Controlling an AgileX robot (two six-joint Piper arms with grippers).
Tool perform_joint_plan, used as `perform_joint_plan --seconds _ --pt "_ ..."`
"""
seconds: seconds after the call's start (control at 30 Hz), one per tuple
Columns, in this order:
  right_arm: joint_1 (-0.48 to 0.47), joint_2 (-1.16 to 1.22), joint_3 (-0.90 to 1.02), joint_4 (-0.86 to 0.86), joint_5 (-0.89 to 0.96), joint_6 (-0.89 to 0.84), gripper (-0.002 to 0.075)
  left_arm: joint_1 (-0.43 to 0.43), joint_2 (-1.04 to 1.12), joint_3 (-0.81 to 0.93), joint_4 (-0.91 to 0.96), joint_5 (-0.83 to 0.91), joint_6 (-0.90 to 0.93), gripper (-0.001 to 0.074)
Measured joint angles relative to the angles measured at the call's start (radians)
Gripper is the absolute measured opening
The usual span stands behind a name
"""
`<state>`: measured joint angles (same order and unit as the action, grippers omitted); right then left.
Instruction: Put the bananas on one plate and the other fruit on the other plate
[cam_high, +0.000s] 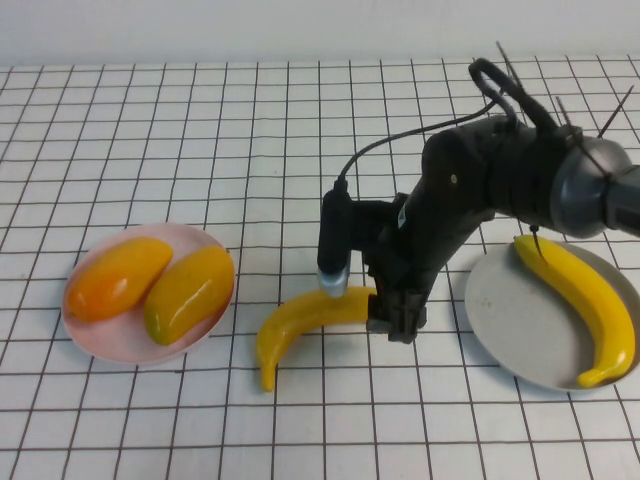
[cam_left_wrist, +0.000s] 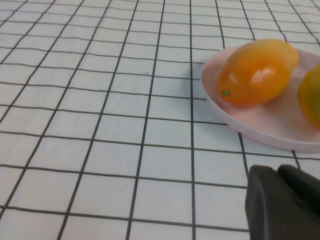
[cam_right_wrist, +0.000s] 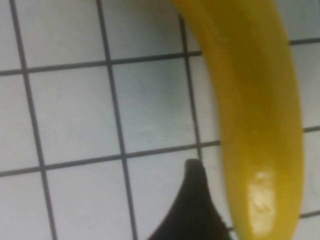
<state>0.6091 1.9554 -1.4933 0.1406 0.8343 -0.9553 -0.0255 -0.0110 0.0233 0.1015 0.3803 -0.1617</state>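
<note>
White gridded bench (cam_high: 200, 130), wide bare room at far and left. Pink plate (cam_high: 120, 340) at near left, holding both mangoes (cam_high: 150, 285) side by side. Grey plate (cam_high: 510, 320) at near right edge, carrying one banana (cam_high: 585, 310). Second banana (cam_high: 300, 320) loose between plates. Right hand (cam_high: 385, 315) down at its right end, fingers apart. Left hand (cam_left_wrist: 282, 202) shut, low near pink plate.

Right arm: reaches leftward, bent down to mid-table; right gripper (cam_high: 385, 310) low, jaws apart. Left gripper (cam_left_wrist: 282, 202): closed, low, near left.
</note>
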Motion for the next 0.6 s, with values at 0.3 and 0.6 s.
perform_joint_plan --seconds 0.3,0.6 --pt "0.004 0.082 -0.002 -0.006 -0.043 -0.035 0.0477 0.0 0.0 0.0 0.0 0.0 0.0 -0.0001" --pt "0.004 0.081 -0.002 -0.014 -0.077 0.015 0.0309 0.0 0.0 0.0 0.0 0.0 0.0 -0.0001"
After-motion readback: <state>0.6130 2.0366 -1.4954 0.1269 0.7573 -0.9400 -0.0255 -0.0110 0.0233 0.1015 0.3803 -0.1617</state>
